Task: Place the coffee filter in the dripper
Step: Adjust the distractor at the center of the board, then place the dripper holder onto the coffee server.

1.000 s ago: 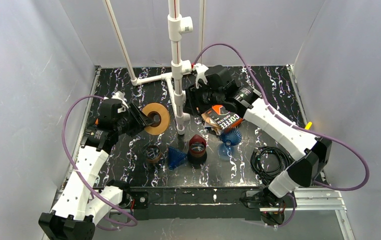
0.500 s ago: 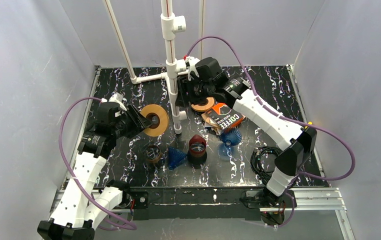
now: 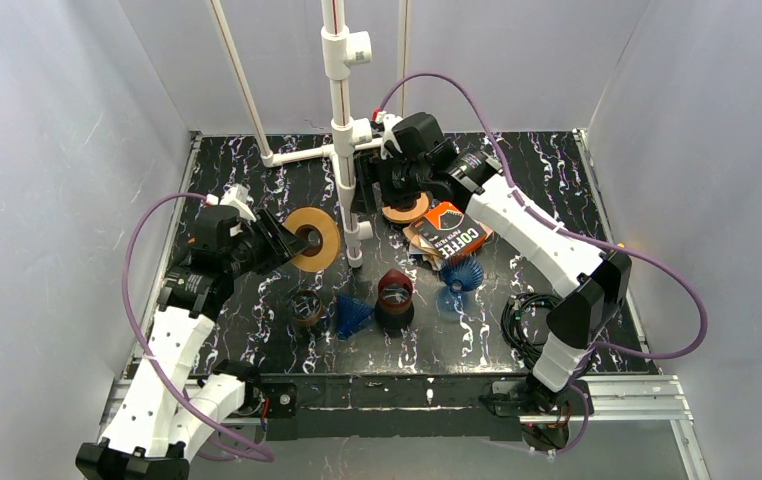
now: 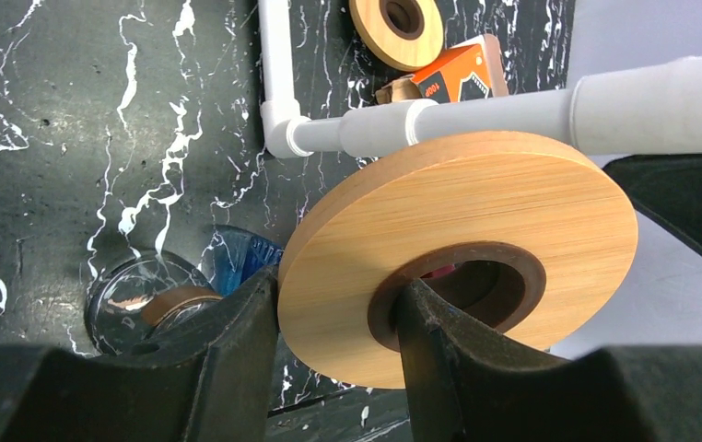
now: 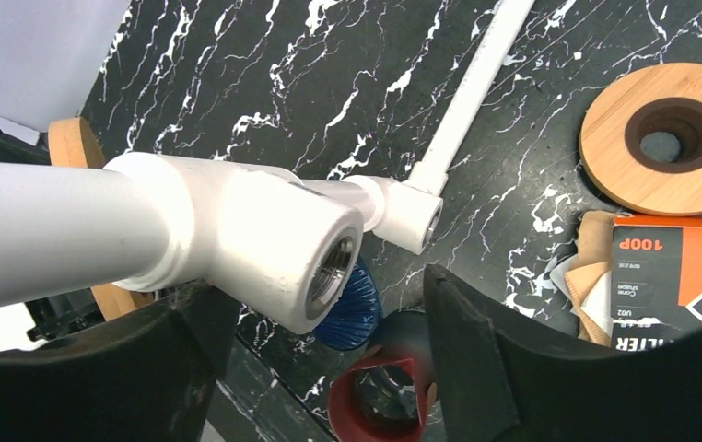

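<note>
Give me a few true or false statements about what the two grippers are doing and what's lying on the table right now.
1. The left gripper holds a wooden ring, one finger through its hole. True.
2. The right gripper is clamped on the filter box. False: its jaws stand open at the white pipe stand.
3. A second wooden ring lies flat on the table beside the filter box. True.
4. The cable coil lies by the left arm's base. False: it lies near the right arm's base.
</note>
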`<action>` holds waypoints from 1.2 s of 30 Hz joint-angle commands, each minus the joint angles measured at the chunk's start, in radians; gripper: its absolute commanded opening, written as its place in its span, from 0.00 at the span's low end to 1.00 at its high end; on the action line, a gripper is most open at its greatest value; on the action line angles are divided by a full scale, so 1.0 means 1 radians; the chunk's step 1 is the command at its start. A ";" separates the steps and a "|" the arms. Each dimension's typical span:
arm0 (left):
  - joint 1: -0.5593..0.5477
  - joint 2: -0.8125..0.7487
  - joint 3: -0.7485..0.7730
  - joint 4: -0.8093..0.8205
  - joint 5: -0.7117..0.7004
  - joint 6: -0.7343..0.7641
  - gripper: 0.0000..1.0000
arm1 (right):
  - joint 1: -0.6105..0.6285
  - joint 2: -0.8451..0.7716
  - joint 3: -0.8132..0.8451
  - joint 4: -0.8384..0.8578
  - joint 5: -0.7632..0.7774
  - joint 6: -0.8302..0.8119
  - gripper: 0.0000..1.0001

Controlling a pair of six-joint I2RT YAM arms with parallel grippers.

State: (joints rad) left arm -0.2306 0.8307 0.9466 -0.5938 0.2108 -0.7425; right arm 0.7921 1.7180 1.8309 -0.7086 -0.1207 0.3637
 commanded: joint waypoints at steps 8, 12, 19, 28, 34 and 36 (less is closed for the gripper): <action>-0.001 -0.061 -0.036 0.134 0.173 0.084 0.00 | -0.024 -0.184 -0.164 0.071 -0.129 -0.027 0.94; -0.001 -0.029 -0.036 0.140 0.242 0.058 0.00 | -0.024 -0.260 -0.224 0.089 -0.159 -0.034 0.94; -0.025 -0.019 -0.054 0.122 0.214 -0.022 0.00 | -0.017 -0.277 -0.241 0.131 -0.266 0.020 0.89; -0.095 0.044 -0.042 0.121 0.193 -0.078 0.00 | -0.016 -0.209 -0.223 0.174 -0.373 0.068 0.81; -0.148 0.086 -0.007 0.121 0.157 -0.079 0.00 | -0.016 -0.179 -0.238 0.200 -0.422 0.124 0.80; -0.164 0.096 0.003 0.121 0.146 -0.083 0.00 | -0.017 -0.173 -0.240 0.198 -0.431 0.129 0.76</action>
State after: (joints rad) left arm -0.3664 0.9199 0.8936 -0.4789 0.3721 -0.8127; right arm 0.7727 1.5337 1.5890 -0.5583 -0.4950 0.4614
